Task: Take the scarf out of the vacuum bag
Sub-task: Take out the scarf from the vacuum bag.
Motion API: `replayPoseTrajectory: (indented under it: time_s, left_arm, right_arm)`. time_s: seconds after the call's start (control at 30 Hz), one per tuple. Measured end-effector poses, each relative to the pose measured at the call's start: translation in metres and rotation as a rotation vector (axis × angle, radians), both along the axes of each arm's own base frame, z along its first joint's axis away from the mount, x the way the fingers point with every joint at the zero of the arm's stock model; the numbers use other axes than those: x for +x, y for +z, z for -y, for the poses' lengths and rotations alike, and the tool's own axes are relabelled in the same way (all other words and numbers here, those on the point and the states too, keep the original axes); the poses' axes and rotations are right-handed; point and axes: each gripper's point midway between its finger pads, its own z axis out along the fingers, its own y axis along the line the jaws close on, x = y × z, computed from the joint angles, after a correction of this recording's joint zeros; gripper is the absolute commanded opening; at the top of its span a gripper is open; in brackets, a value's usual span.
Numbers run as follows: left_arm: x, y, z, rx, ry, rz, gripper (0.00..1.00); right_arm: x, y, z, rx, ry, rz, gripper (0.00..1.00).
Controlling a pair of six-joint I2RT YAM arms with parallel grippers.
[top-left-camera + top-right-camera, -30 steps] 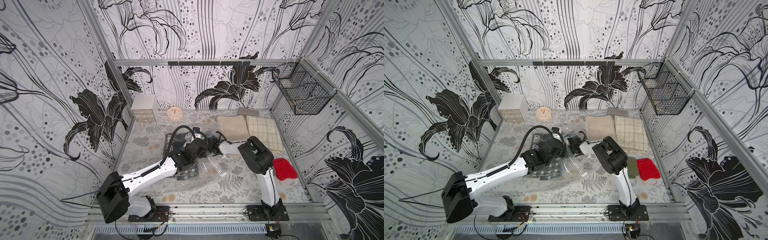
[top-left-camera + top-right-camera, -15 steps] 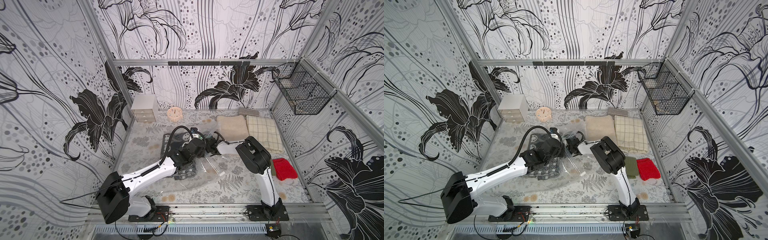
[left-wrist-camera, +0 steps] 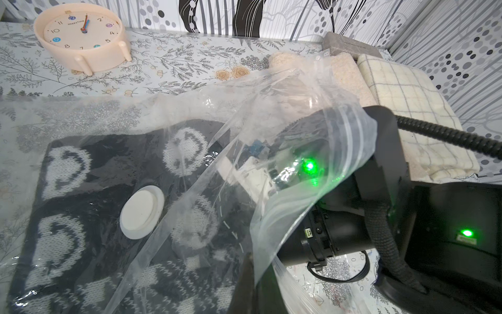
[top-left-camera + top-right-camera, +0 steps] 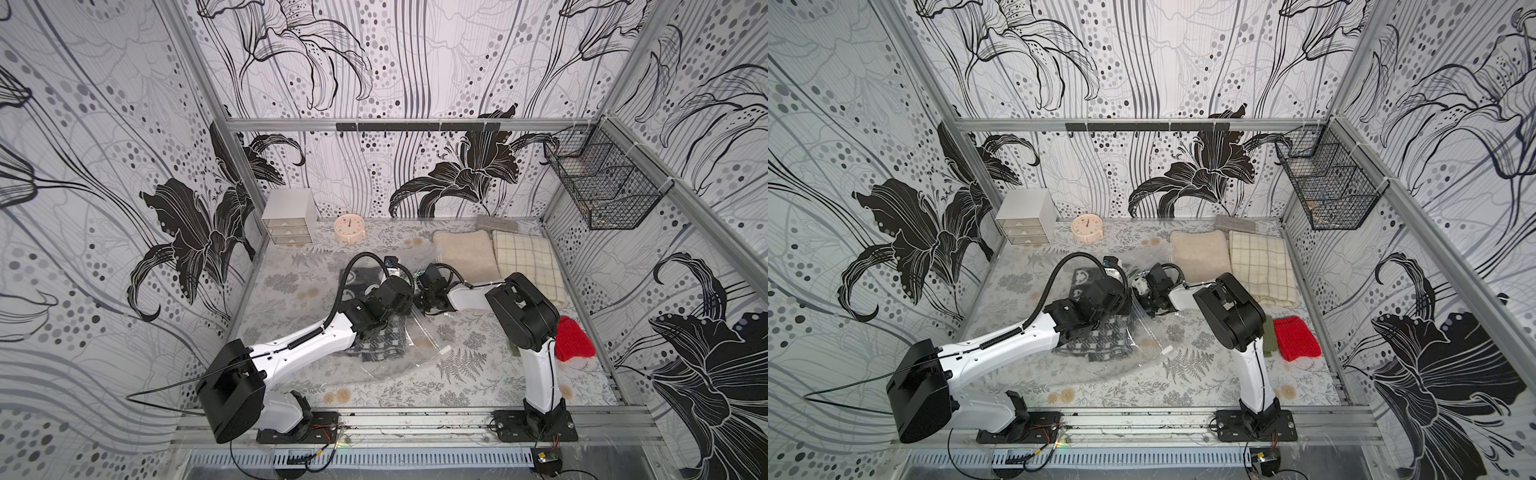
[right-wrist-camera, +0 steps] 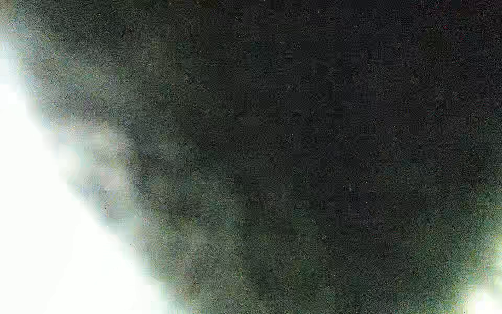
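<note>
Although the right wrist view is only a dark blur with white glare at one edge, the other views show the scene. A clear vacuum bag [image 4: 415, 361] lies mid-table with a dark scarf [image 3: 81, 176], knitted with pale faces, inside it beneath the round white valve disc [image 3: 141, 214]. In both top views the left arm covers much of the scarf. The left gripper [image 3: 248, 273], cut off at the frame edge, is clamped on the bag's lifted zip edge. The right gripper [image 3: 239, 168] reaches into the bag mouth. Seen only through crinkled plastic, it looks closed, but whether it holds anything cannot be made out. A small white zip slider [image 4: 444, 350] shows at the bag's edge.
</note>
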Motion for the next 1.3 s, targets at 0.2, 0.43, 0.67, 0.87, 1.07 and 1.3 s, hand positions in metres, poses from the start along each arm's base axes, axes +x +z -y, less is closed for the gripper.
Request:
replayPoseTrajectory:
  time_s: [0.2,0.43,0.67,0.87,1.07,1.3]
  left_arm:
    - [0.002,-0.002,0.002,0.004,-0.001,-0.003,0.0]
    - [0.003,-0.009,0.004,0.018,-0.003,-0.012,0.0]
    - [0.004,-0.011,0.005,0.022,-0.006,-0.015,0.0]
    - [0.004,-0.011,0.006,0.02,-0.007,-0.015,0.0]
    - [0.004,-0.011,0.006,0.019,-0.009,-0.016,0.0]
    - [0.004,-0.011,0.006,0.019,-0.01,-0.016,0.0]
  right_arm:
    - [-0.002,0.001,0.02,-0.022,-0.006,0.005,0.0]
    - [-0.002,0.001,0.025,-0.036,0.001,0.012,0.0]
    - [-0.002,0.002,0.025,-0.033,-0.002,0.012,0.0]
    - [-0.002,0.001,0.025,-0.034,-0.002,0.012,0.0]
    - [-0.002,0.001,0.025,-0.034,-0.002,0.012,0.0]
    - [-0.002,0.001,0.025,-0.036,-0.004,0.013,0.0]
